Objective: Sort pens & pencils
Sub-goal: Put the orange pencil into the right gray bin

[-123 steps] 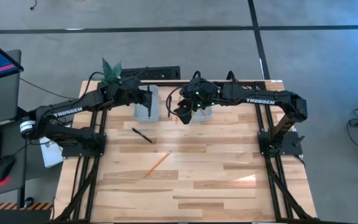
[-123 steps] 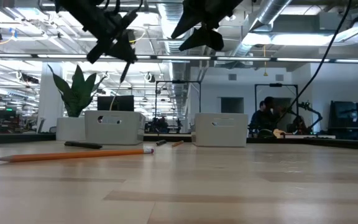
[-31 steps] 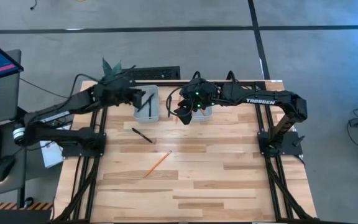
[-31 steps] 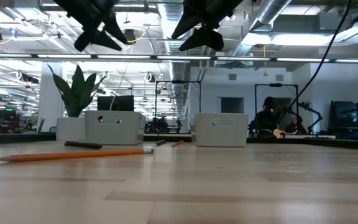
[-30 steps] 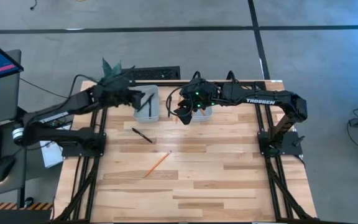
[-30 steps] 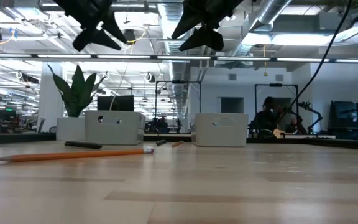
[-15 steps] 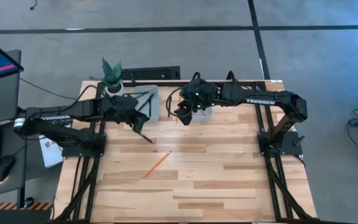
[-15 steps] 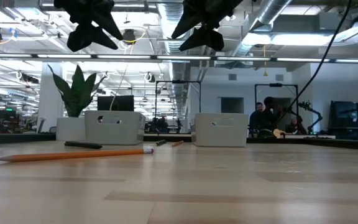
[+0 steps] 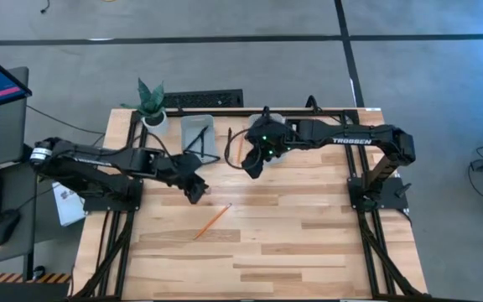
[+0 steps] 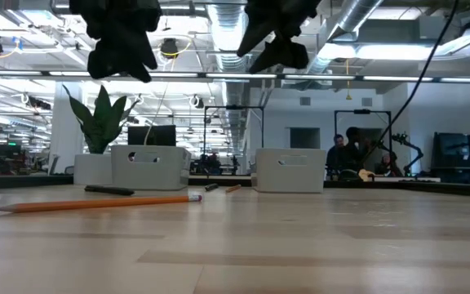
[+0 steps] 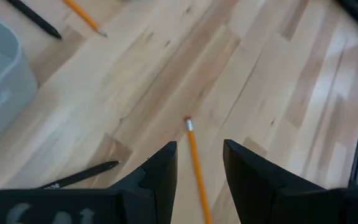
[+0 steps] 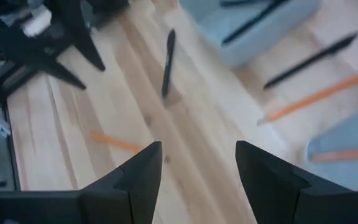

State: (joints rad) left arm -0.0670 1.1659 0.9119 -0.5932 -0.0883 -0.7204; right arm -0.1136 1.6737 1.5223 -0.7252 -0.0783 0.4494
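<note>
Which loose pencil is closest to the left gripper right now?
The pencil lying alone mid-table, just beyond the open left gripper; the other loose pencil lies between the bins, by the right gripper.

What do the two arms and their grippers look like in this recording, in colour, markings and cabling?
Both arms are black, built of jointed segments. The right arm carries white TROSSEN lettering, with small green lights near its wrist. The left arm has a pale ring at its base joint. Thin dark cables trail from both. The left gripper and right gripper each have two flat, matte-black fingers.
</note>
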